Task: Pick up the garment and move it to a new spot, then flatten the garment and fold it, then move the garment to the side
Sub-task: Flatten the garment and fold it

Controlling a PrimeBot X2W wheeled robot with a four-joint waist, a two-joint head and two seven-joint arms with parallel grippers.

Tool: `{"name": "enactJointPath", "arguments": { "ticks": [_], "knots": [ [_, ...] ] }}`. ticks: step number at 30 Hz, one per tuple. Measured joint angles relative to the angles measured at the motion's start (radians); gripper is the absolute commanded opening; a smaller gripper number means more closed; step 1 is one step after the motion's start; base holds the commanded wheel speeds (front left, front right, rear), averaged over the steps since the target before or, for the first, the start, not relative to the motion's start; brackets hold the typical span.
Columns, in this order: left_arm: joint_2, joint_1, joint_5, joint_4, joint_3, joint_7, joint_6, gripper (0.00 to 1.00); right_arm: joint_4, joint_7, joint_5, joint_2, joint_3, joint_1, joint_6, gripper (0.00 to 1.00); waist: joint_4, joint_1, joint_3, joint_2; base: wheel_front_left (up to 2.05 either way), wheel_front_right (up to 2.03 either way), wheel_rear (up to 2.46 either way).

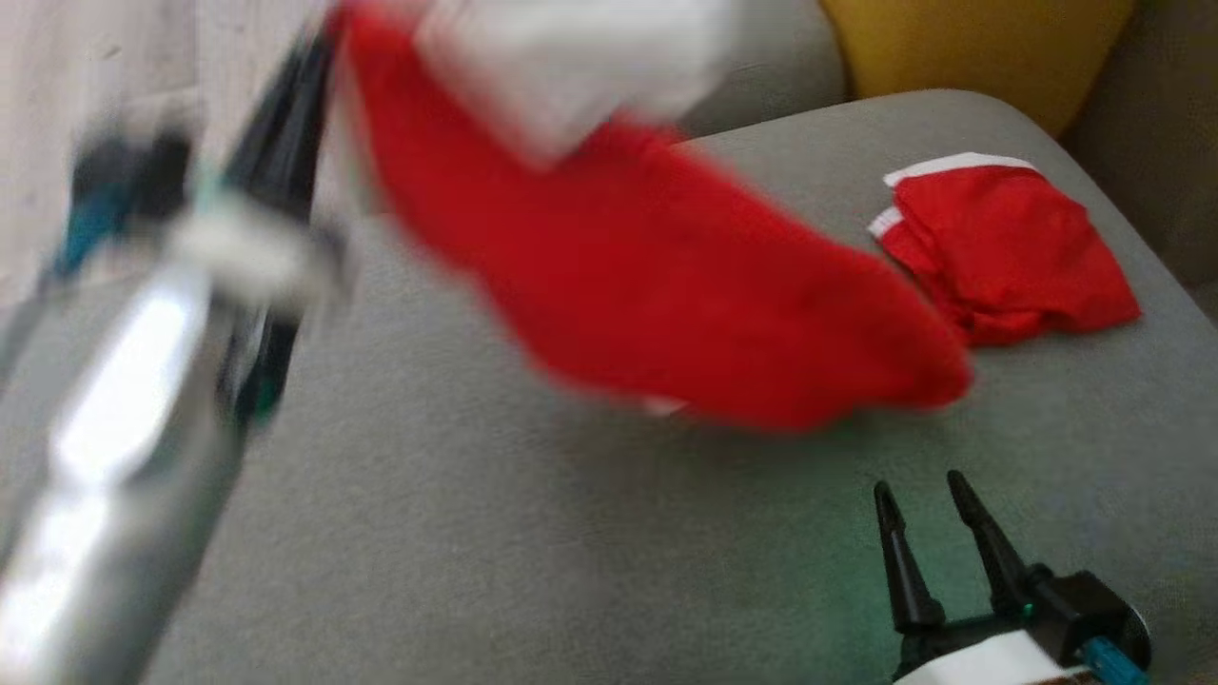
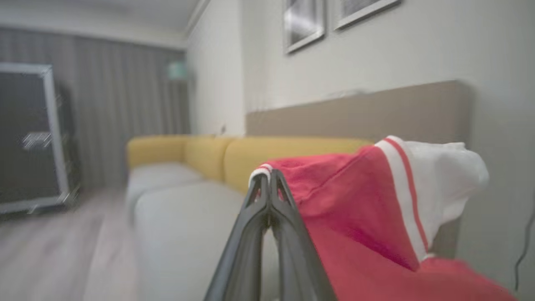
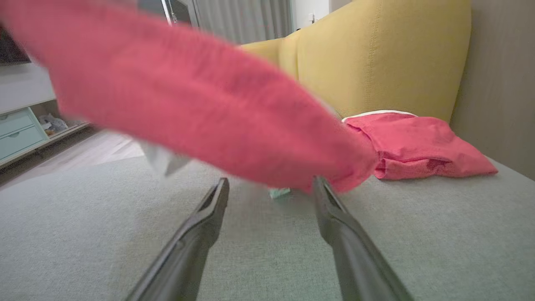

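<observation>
A red garment (image 1: 657, 285) with white parts hangs in the air over the grey sofa seat (image 1: 476, 533), blurred by motion. My left gripper (image 2: 268, 175) is shut on the garment's white-edged hem (image 2: 261, 170), and the cloth (image 2: 355, 200) drapes to the right of its fingers. In the head view the left arm (image 1: 133, 381) rises at the left, its fingers (image 1: 285, 143) reaching the garment's top edge. My right gripper (image 1: 918, 495) stands open low at the right, just above the seat. The garment (image 3: 200, 104) sweeps across above that open gripper (image 3: 271, 186), nothing between its fingers.
A second red garment (image 1: 1004, 252) lies folded at the seat's back right, near a yellow back cushion (image 1: 971, 48). More yellow cushions (image 2: 271, 152) line the sofa. A wooden floor (image 2: 46, 251) and a dark framed panel (image 2: 25, 133) lie beyond the sofa's end.
</observation>
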Motion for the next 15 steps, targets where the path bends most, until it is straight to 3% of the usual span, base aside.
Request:
{"name": "enactJointPath", "arguments": {
  "ticks": [4, 8, 14, 15],
  "knots": [
    [0.081, 0.403, -0.102, -0.021, 0.085, -0.007, 0.029, 0.00, -0.012, 0.000, -0.003, 0.000, -0.002, 0.000, 0.000, 1.00, 0.036, 0.0001, 0.008, 0.0000, 0.00, 0.00, 0.00],
    [0.087, 0.709, -0.116, -0.049, 0.203, -0.007, 0.058, 0.00, -0.014, 0.000, -0.019, 0.000, -0.011, 0.000, 0.000, 1.00, 0.063, 0.0000, 0.023, 0.0000, 0.00, 0.00, 0.00],
    [0.029, 0.850, -0.072, -0.111, 0.352, -0.008, 0.069, 0.00, -0.014, 0.000, -0.028, 0.000, -0.016, 0.000, 0.000, 1.00, 0.094, 0.0000, 0.033, 0.0000, 0.00, 0.00, 0.00],
    [0.018, 0.858, -0.060, -0.117, 0.366, -0.008, 0.069, 0.10, -0.014, 0.000, -0.028, 0.000, -0.018, 0.000, 0.000, 1.00, 0.099, 0.0000, 0.033, 0.0000, 0.00, 0.00, 0.00]
  ]
}}
